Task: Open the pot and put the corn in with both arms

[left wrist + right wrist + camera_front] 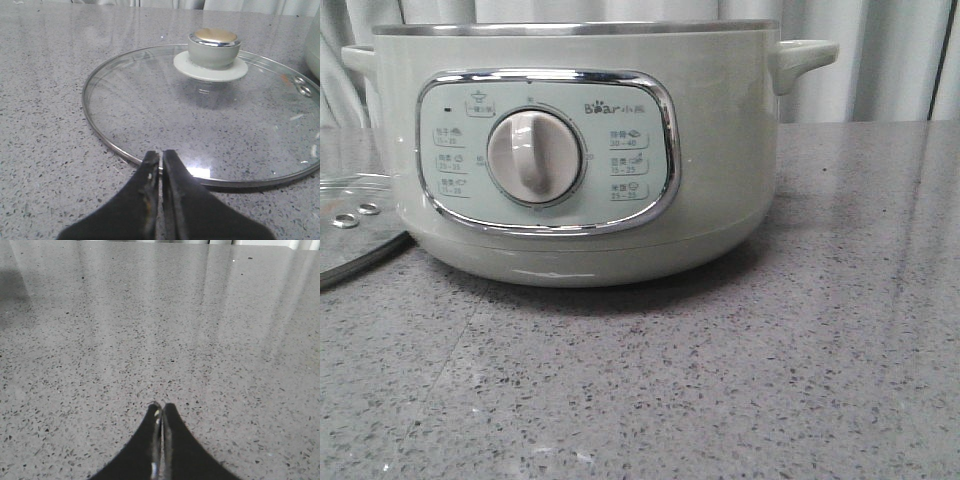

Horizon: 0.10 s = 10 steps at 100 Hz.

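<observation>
The pot (580, 150) fills the front view, pale grey-green with a cream dial and steel rim, and it has no lid on. Its edge shows in the left wrist view (315, 45). The glass lid (205, 115) with a gold-topped knob (215, 46) lies flat on the table left of the pot, and its edge shows in the front view (355, 225). My left gripper (161, 155) is shut and empty, its tips at the lid's near rim. My right gripper (161, 406) is shut and empty over bare table. The corn is out of view.
The grey speckled stone tabletop (800, 350) runs in front of and right of the pot. Pale curtains (880, 60) hang behind the table. The right wrist view shows only tabletop (160, 315).
</observation>
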### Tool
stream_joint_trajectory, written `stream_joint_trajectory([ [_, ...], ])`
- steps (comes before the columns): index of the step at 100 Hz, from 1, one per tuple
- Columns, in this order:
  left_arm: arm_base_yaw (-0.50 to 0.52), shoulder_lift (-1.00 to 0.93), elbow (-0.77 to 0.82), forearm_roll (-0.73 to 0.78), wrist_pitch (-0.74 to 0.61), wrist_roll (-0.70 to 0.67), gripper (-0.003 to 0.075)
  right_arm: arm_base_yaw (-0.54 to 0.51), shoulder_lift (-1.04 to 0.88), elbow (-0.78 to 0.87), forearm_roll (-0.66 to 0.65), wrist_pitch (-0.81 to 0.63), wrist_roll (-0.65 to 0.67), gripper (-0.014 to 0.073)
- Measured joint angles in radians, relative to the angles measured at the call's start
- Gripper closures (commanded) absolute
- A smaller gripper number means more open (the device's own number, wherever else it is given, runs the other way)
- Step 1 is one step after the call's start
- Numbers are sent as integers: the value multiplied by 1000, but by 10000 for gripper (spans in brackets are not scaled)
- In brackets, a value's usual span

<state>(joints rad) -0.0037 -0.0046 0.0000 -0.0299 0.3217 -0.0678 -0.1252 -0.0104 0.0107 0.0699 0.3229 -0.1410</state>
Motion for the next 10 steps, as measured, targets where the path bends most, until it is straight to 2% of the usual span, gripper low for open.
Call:
stream_joint_trajectory([
  [10, 0, 0, 0, 0, 0, 0, 741, 0, 0, 0, 0, 0, 0, 657],
])
